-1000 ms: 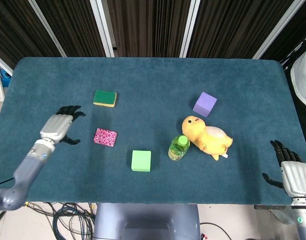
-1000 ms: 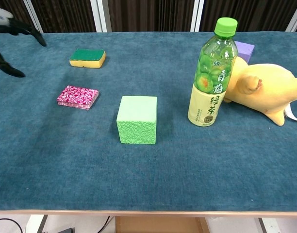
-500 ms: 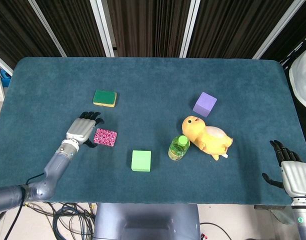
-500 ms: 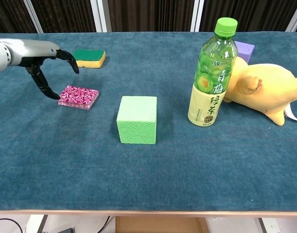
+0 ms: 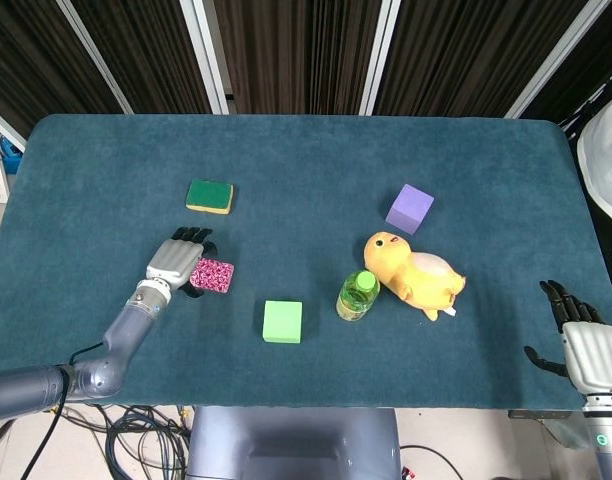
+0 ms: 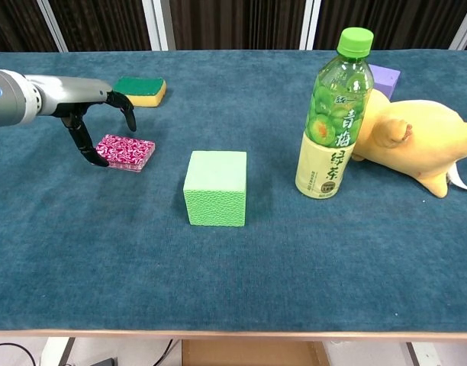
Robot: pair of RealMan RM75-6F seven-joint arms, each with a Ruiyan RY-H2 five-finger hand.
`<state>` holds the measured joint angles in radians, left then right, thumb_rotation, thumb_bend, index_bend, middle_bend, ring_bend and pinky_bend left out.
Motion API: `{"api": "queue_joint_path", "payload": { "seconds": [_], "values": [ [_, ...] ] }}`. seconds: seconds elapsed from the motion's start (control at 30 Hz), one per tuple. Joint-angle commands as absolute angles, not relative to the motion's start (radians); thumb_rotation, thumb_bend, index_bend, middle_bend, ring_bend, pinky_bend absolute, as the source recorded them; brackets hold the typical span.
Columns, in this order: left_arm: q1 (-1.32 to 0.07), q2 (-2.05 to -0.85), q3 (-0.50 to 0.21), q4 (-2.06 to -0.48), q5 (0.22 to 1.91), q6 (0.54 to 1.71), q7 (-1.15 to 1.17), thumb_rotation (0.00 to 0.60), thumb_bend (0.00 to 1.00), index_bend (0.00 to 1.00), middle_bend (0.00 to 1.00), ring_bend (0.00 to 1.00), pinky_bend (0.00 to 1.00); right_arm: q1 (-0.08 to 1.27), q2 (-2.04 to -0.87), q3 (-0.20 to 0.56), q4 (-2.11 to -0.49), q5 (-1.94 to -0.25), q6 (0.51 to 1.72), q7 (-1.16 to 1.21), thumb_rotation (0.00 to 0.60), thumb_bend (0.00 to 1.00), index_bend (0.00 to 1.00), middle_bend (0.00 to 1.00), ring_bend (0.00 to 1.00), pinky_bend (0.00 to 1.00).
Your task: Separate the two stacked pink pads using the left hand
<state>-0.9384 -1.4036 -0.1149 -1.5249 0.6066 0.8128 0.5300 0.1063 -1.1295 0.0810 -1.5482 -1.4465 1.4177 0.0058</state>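
Note:
The two pink patterned pads lie stacked on the blue table, left of centre. My left hand hovers over the stack's left edge with fingers spread and curved downward; its thumb reaches down by the near-left corner of the stack, and I cannot tell if it touches. Nothing is held in it. My right hand hovers open above the table's near right corner, far from the pads, and shows only in the head view.
A green-and-yellow sponge lies behind the pads. A green cube sits to their right, then a green tea bottle, a yellow plush duck and a purple cube.
My left hand has travelled right from the table's left side to the pink stack, and its fingers now arch over the left edge. The pads and my right hand have not moved.

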Motion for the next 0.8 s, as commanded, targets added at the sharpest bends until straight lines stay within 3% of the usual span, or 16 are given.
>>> {"api": "queue_joint_path", "payload": {
  "seconds": [0.03, 0.8],
  "values": [
    [-0.943, -1.409, -0.110, -1.521, 0.601, 0.816, 0.534, 0.600, 0.17, 0.36, 0.13, 0.00, 0.00, 0.105, -1.129, 0.081, -1.548, -1.446, 1.420, 0.008, 0.600, 0.20, 0.05, 0.08, 0.15, 0.22],
    [-0.978, -1.436, -0.088, -1.500, 0.540, 0.820, 0.550, 0.600, 0.19, 0.42, 0.13, 0.00, 0.00, 0.107, -1.126, 0.082, -1.543, -1.446, 1.416, 0.019, 0.600, 0.20, 0.05, 0.08, 0.15, 0.22]
  ]
}}
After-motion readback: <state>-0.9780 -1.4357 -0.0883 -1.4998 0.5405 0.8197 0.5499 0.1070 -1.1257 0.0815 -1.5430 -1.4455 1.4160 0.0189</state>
